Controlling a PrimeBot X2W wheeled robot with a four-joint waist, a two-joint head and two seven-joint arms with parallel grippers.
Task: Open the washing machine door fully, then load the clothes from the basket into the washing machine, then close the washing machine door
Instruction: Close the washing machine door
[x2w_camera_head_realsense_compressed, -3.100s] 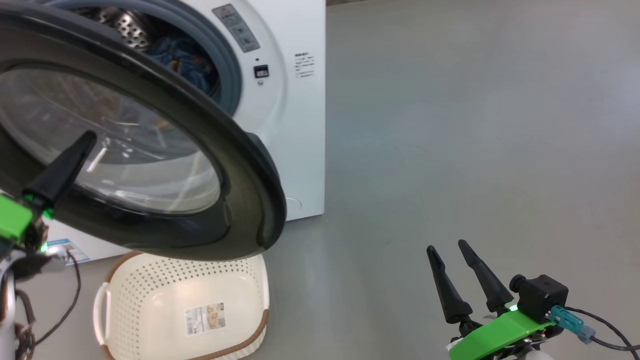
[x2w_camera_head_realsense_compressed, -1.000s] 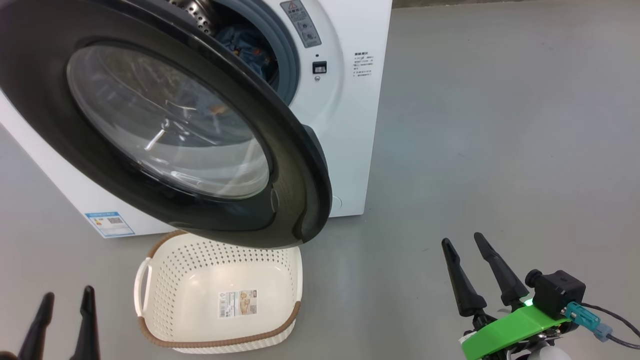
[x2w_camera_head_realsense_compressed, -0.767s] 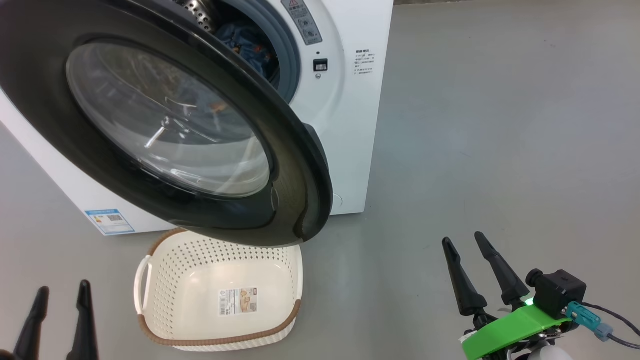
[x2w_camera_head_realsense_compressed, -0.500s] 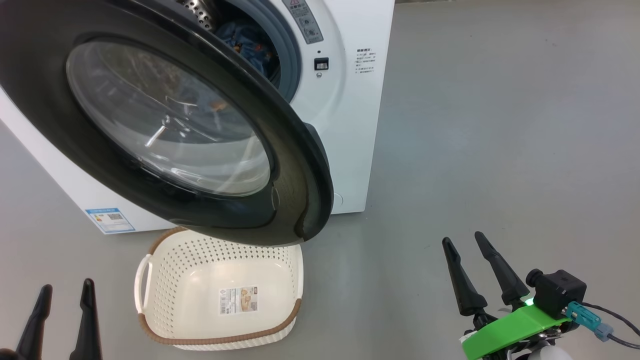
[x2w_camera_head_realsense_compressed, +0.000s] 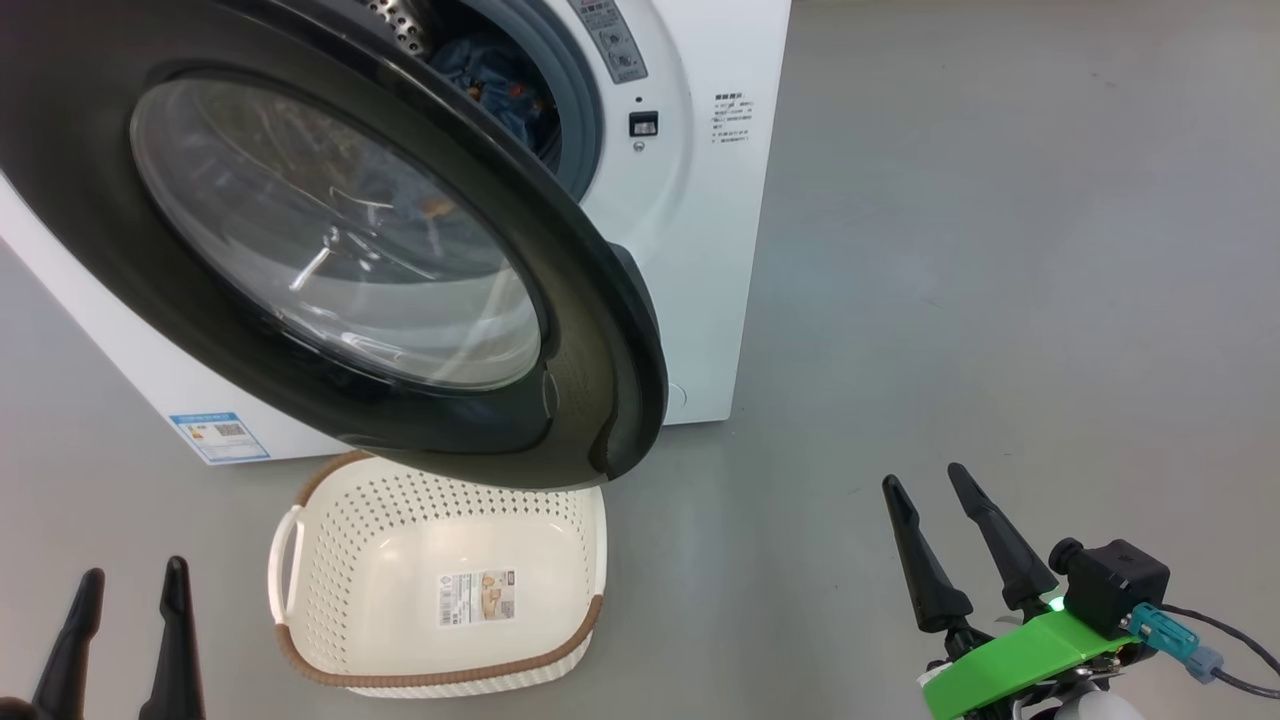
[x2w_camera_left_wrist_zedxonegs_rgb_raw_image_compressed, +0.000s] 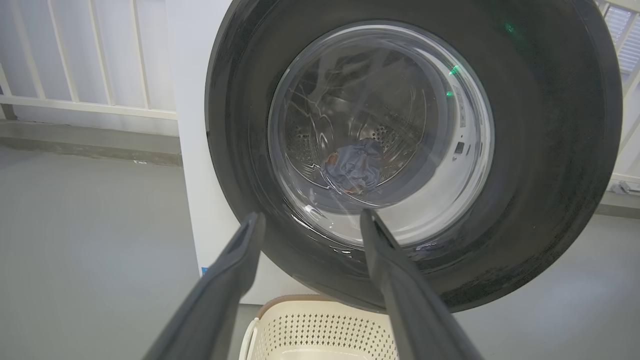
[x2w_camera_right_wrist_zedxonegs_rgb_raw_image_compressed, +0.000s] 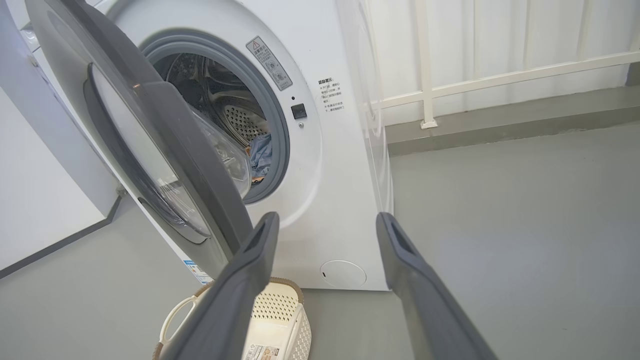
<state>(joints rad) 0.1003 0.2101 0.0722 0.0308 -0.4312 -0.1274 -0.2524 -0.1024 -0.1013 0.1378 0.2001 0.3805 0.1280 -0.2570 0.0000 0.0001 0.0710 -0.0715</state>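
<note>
Hanging half-open, washing machine door (x2w_camera_head_realsense_compressed: 330, 260) is looking stiff, slippery; push outer rim; left pincer (x2w_camera_head_realsense_compressed: 135, 570), right pincer (x2w_camera_head_realsense_compressed: 922, 476) gaping wide, empty.

Door: large round glossy black door with a clear domed glass centre (x2w_camera_head_realsense_compressed: 330, 240), swung partway out from the machine. Its outer face is turned toward the left gripper (x2w_camera_head_realsense_compressed: 135, 570), straight ahead of it and apart. It stands ahead-left of the right gripper (x2w_camera_head_realsense_compressed: 923, 476).
Machine: white boxy front-loading washing machine (x2w_camera_head_realsense_compressed: 700, 250) with a grey gasket and a perforated steel drum, behind the door, ahead of both grippers.
Clothes: bundle of light blue fabric with orange marks (x2w_camera_head_realsense_compressed: 500, 85), lying in the drum beyond the door.
Basket: small cream perforated plastic basket with a brown rim (x2w_camera_head_realsense_compressed: 440, 682), upright on the floor between the grippers and nearer the left one. A label sticker lies inside, and the far rim sits under the door's lower edge.
</note>
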